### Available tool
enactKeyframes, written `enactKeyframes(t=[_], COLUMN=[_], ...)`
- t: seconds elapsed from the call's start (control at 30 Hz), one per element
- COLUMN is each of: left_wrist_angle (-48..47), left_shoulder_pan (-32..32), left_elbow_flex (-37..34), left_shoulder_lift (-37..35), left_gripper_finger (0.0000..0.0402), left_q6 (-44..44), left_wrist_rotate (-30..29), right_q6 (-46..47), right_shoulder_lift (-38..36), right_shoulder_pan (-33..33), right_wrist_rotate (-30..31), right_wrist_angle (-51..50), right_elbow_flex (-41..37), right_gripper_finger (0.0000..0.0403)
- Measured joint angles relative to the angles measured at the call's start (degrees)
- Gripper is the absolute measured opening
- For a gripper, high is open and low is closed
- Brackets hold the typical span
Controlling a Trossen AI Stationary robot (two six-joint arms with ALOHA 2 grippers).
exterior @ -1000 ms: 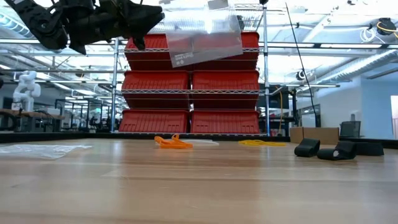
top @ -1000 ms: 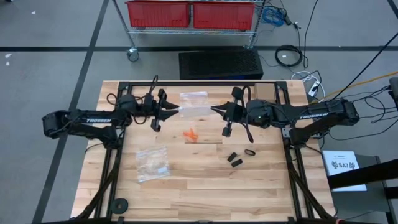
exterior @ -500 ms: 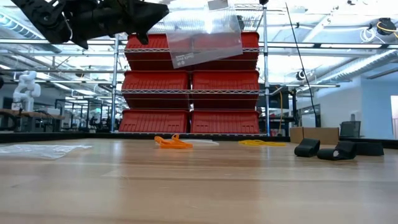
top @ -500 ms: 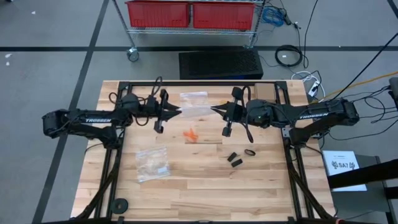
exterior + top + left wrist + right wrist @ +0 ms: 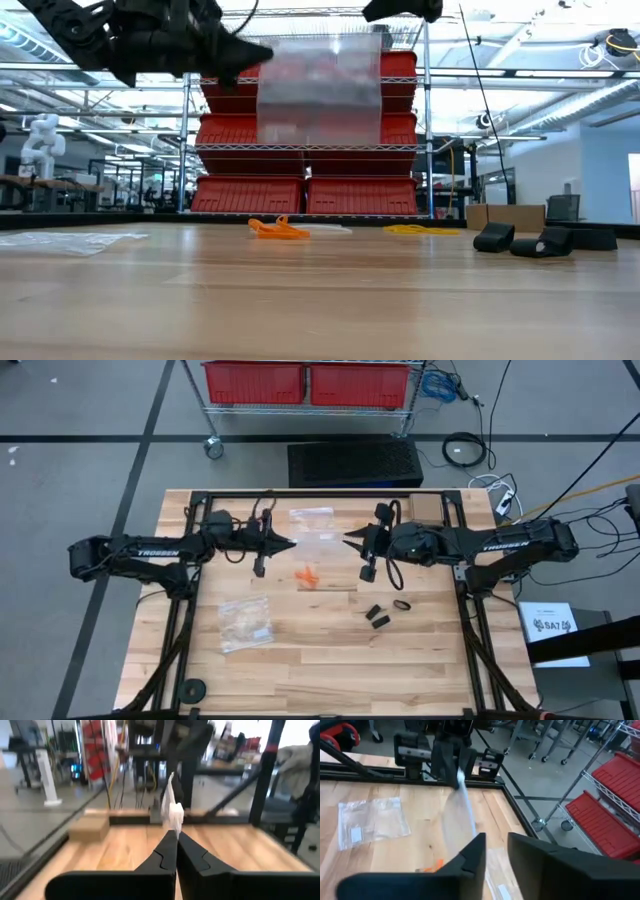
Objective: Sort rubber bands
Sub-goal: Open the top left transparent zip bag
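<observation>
A clear plastic zip bag [image 5: 320,90] hangs in the air over the middle of the table, blurred. My left gripper [image 5: 291,544] is shut on its left edge. My right gripper [image 5: 347,541] stands open just right of the bag [image 5: 320,540], apart from it in the low view. Orange rubber bands [image 5: 307,575] lie in a small heap on the table below. Black rubber bands [image 5: 380,616] lie nearer the right. A second bag [image 5: 245,623] lies flat at the near left. My left gripper pinches the bag's side edge [image 5: 172,815] between its two shut fingers [image 5: 165,851]. The fingers come level from the table's left. The bag hangs from them, clear of the table.
A third clear bag [image 5: 312,515] lies flat toward the far edge. A black frame [image 5: 320,493] runs around the table top. Red bins on a wire shelf [image 5: 305,130] stand beyond the far edge. Bare wood lies along the near edge.
My left gripper has shut on the bag's left edge and tipped toward level. My right gripper has opened and let go of the bag's upper right corner. The bag, earlier tilted between both grippers, has swung down and now hangs from my left gripper.
</observation>
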Motion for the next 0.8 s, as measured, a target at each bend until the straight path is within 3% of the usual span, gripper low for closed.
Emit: enactKeyframes(t=[0.1, 0.2, 0.5, 0.8], left_wrist_angle=[-4.0, -5.0, -6.0, -8.6], left_shoulder_pan=[-0.3, -1.3, -3.4, -3.4], left_elbow_flex=[0.0, 0.0, 0.0, 0.0], left_shoulder_lift=[0.0, 0.0, 0.0, 0.0], left_gripper_finger=[0.0002, 0.0002, 0.0001, 0.0], left_q6=[1.7, 4.1, 6.5, 7.7], left_wrist_rotate=[-0.5, -0.7, -3.4, -6.1], right_q6=[1.4, 3.3, 3.9, 1.8], right_shoulder_lift=[0.2, 2.5, 15.2, 25.8], right_shoulder_pan=[-0.5, -2.6, -7.8, -8.0], right_wrist_rotate=[-2.3, -11.6, -23.1, -25.5], right_wrist_angle=[1.6, 4.9, 14.1, 9.4], right_elbow_flex=[0.0, 0.0, 2.8, 13.1], right_gripper_finger=[0.0113, 0.0129, 0.0131, 0.013])
